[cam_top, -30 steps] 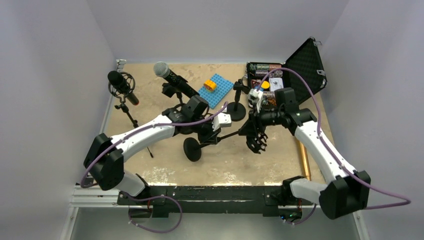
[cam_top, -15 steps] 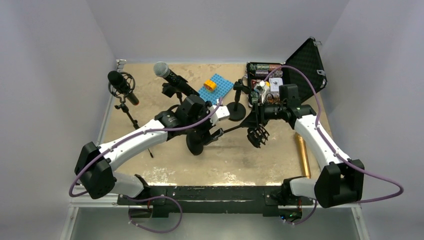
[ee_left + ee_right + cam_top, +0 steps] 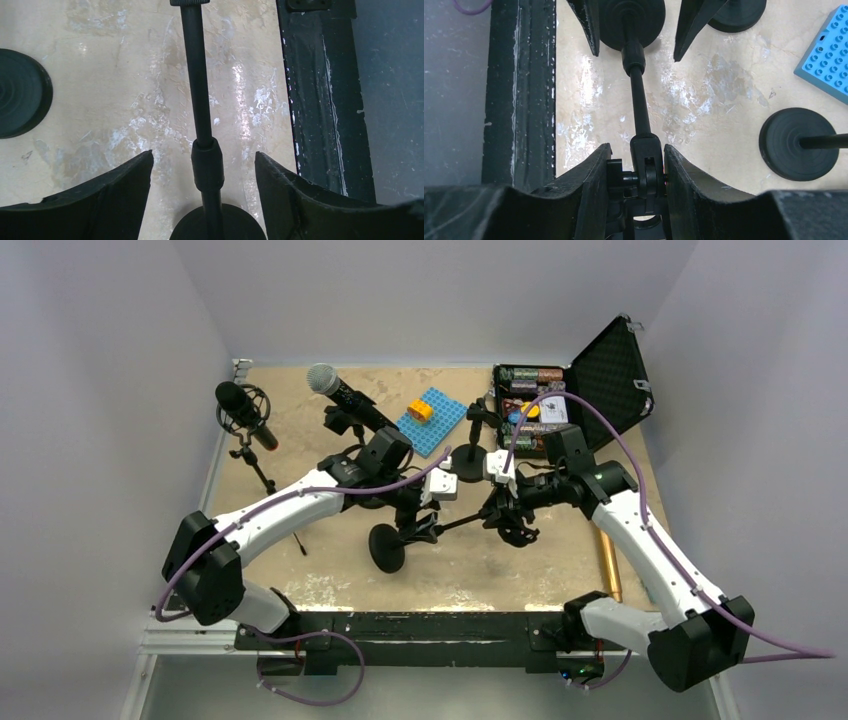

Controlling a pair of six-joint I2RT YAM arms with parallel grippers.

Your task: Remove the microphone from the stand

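The stand (image 3: 639, 105) was tipped right over. Its pole ran across the middle of the table (image 3: 560, 560) between the two arms, with the round base (image 3: 385, 545) at the left end. The right gripper (image 3: 636, 147) was clamped on the joint (image 3: 646, 167) at the pole's top end, fingers pressed in from both sides, so a narrow grip and definitely holding the stand. The left gripper (image 3: 204, 156) was a different story. Its jaws were spread wide, straddling the pole just above the base with a clear gap on each side, touching nothing. Couldn't tell whether the base rested on the table or hung just off it.

The mic (image 3: 603, 560), if that gold tube was it, lay flat near the table's right edge, well apart from the stand and both grippers. Further back stood a silver-headed mic (image 3: 335, 388) on its own holder, a black mic (image 3: 240, 410) on a tripod at the left, a blue brick plate (image 3: 438, 425) and an open case (image 3: 610, 370).
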